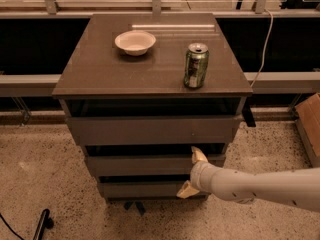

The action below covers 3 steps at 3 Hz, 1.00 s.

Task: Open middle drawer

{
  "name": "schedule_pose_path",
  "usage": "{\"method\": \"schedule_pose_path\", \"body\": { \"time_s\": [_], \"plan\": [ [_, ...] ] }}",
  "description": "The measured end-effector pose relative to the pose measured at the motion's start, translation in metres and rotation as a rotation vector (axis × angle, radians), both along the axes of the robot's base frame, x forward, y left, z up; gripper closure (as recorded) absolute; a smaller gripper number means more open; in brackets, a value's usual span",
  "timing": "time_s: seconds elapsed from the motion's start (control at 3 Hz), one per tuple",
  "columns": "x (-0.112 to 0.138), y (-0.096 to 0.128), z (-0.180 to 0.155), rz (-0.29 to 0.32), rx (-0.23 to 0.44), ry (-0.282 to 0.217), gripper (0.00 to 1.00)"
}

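The cabinet has three grey-brown drawers. The middle drawer [140, 165] is the shallow central one, with a plain flat front, below the taller top drawer [150, 130] and above the lowest drawer [135, 189]. My gripper [192, 173] comes in from the right on a white arm. It is open, with its jaws spread vertically over the right part of the middle drawer's front. The upper finger [198, 155] reaches the dark gap at the drawer's top edge. The lower finger [186, 190] lies in front of the lowest drawer.
On the cabinet top [100, 74] stand a white bowl [135, 42] at the back and a green can [195, 65] at the right. A cardboard box [310, 124] is on the floor at the right. A black wheel [42, 223] is at the lower left.
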State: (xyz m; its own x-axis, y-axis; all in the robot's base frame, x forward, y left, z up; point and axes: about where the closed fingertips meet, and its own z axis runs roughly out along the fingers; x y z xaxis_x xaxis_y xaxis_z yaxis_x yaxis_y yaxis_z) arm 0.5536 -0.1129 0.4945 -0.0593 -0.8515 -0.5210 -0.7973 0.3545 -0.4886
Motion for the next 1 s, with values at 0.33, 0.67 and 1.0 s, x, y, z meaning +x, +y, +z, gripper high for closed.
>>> {"method": "schedule_pose_path", "body": {
  "time_s": [0.33,0.67,1.0],
  "plan": [
    [0.019,0.0,-0.017,0.001,-0.09,-0.039,0.0],
    [0.033,0.011,-0.03,0.035,-0.098,-0.053,0.0],
    [0.04,0.009,-0.038,0.083,-0.087,-0.06,0.0]
  ]
}}
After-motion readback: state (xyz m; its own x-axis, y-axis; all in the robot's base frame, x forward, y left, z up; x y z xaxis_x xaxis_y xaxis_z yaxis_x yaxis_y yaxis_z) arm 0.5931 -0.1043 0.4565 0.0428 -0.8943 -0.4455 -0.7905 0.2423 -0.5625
